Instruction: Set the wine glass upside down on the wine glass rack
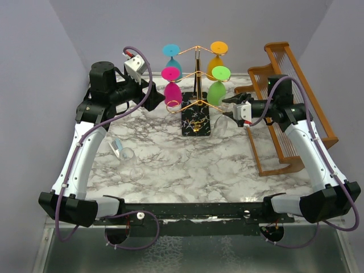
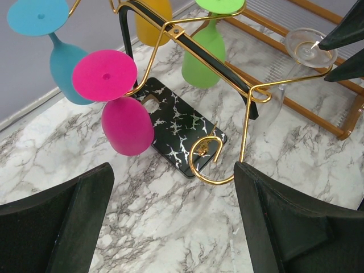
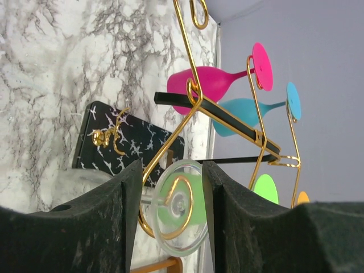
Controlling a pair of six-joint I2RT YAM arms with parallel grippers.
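The gold wire wine glass rack [image 1: 197,79] stands on its black speckled base [image 1: 195,122] at the table's back middle. Blue, orange, pink and green glasses hang upside down on it. A clear wine glass [image 1: 220,124] hangs upside down on a lower right scroll arm. Its foot [image 3: 179,213] rests on the gold curl between my right gripper's fingers. My right gripper [image 1: 238,109] is open around that foot, one finger above and one below. My left gripper [image 2: 173,222] is open and empty over the marble, just left of the rack base [image 2: 176,133].
A brown wooden slatted rack [image 1: 284,114] lies along the right side, just behind my right arm. One clear glass lies on the marble at the front left. The pink glass [image 2: 126,122] hangs close to my left gripper.
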